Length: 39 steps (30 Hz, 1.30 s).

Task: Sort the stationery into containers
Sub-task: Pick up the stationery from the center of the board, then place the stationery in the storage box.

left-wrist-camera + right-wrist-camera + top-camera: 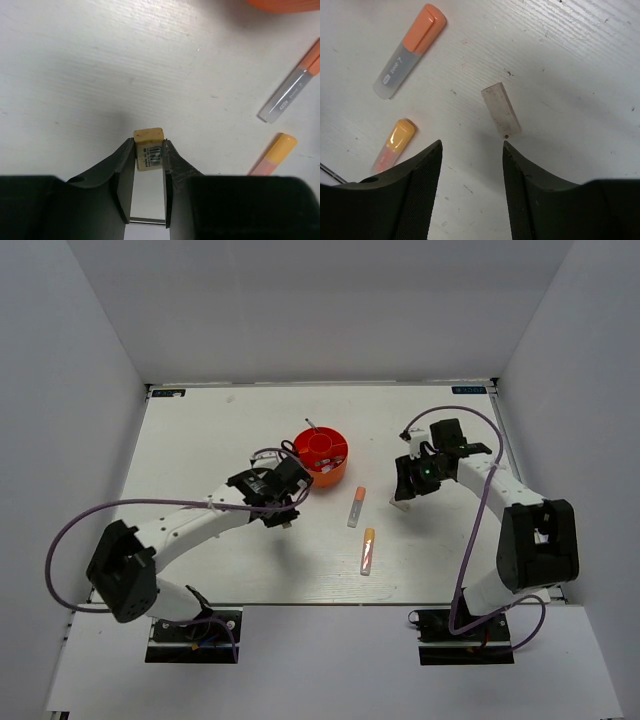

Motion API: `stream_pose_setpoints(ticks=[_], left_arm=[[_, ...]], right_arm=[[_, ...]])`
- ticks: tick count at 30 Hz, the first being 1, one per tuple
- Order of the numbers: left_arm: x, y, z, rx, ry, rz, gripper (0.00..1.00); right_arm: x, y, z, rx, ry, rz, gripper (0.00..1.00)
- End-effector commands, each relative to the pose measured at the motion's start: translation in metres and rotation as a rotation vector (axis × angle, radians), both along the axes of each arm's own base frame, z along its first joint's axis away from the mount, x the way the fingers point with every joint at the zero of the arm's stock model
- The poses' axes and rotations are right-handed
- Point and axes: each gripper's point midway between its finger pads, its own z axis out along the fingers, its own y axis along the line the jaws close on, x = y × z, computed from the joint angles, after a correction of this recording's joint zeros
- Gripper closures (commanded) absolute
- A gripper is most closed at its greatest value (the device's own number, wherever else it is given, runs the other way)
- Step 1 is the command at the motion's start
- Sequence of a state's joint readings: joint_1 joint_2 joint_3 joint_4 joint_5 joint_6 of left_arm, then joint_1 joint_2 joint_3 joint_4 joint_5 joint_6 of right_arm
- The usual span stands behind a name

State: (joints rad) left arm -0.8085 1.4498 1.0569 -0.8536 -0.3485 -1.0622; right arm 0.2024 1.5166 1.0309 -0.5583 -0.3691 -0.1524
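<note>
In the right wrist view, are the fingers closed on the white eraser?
No, the white eraser lies on the table ahead of the open fingers, not clamped.

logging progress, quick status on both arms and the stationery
Left gripper shut on tan block, short of the organiser. Right gripper open over white eraser, not gripped. Two markers loose on table, nothing blocking.

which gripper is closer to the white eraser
Right. The right gripper hovers open just by the white eraser; the left gripper, holding the tan block, is far off near the orange organiser.
</note>
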Motion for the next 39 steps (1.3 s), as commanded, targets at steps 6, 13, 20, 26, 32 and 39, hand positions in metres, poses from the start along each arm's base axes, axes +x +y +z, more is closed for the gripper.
stream_pose_setpoints(ticks=[6,13,20,26,32,39], left_arm=[[0.060,0.052,0.095,-0.011,-0.267,-0.020,1.00],[0.138,0.033,0.158,-0.097,-0.411,-0.162,1.00],[0.196,-0.002,0.156,-0.070,-0.410,-0.296,1.00],[0.227,-0.020,0.141,-0.074,-0.403,-0.321,1.00],[0.245,-0.030,0.117,-0.061,-0.363,-0.334,1.00],[0.244,-0.032,0.087,-0.038,-0.299,-0.347,1.00]], right_arm=[[0.019,-0.004,-0.025,-0.153,-0.065,0.092,0.43],[0.028,-0.005,-0.040,-0.224,-0.060,0.115,0.39],[0.031,-0.006,-0.054,-0.253,-0.040,0.128,0.38],[0.030,-0.007,-0.054,-0.242,-0.047,0.114,0.38],[0.029,-0.009,-0.053,-0.236,-0.049,0.104,0.38],[0.029,-0.007,-0.054,-0.233,-0.046,0.103,0.38]])
